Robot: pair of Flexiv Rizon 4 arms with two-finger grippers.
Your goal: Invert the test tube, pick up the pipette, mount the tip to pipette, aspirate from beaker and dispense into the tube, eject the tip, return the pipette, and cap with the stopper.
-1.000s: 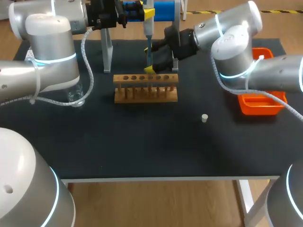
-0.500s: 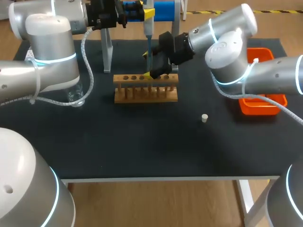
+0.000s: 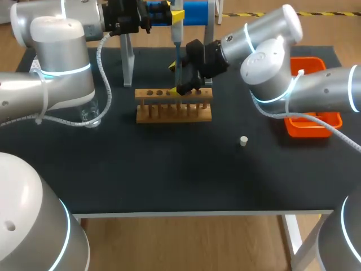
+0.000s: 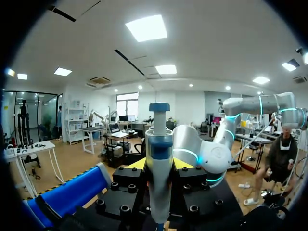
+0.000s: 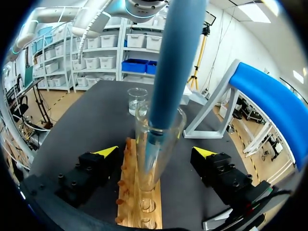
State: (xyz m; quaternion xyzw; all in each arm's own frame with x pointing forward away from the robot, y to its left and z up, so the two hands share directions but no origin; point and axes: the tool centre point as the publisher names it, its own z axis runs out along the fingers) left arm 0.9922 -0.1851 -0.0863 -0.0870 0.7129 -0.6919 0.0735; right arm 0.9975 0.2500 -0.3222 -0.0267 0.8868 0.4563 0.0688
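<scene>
Left gripper (image 4: 159, 164) pinches blue-and-white pipette (image 4: 159, 139) upright, tip down inside clear glass test tube (image 5: 155, 161), axes coaxial; right gripper (image 5: 155, 153) spread wide, flanking tube without contact.

No text, label, number or sign can be read on anything.

The worktop (image 3: 169, 175) is showing a matt black surface. The rack (image 3: 174, 107) is looking like bare wood (pale, dull, unvarnished). The test tube (image 5: 156, 139) and beaker (image 5: 137, 100) are reading as clear glass, the pipette (image 5: 172, 62) as smooth blue plastic. The orange tray (image 3: 313, 132) is gleaming like glossy plastic. The left arm (image 3: 59, 39) is shining silver-grey, while the right pincer (image 5: 155, 153) is looking matt black, with yellow tips.
</scene>
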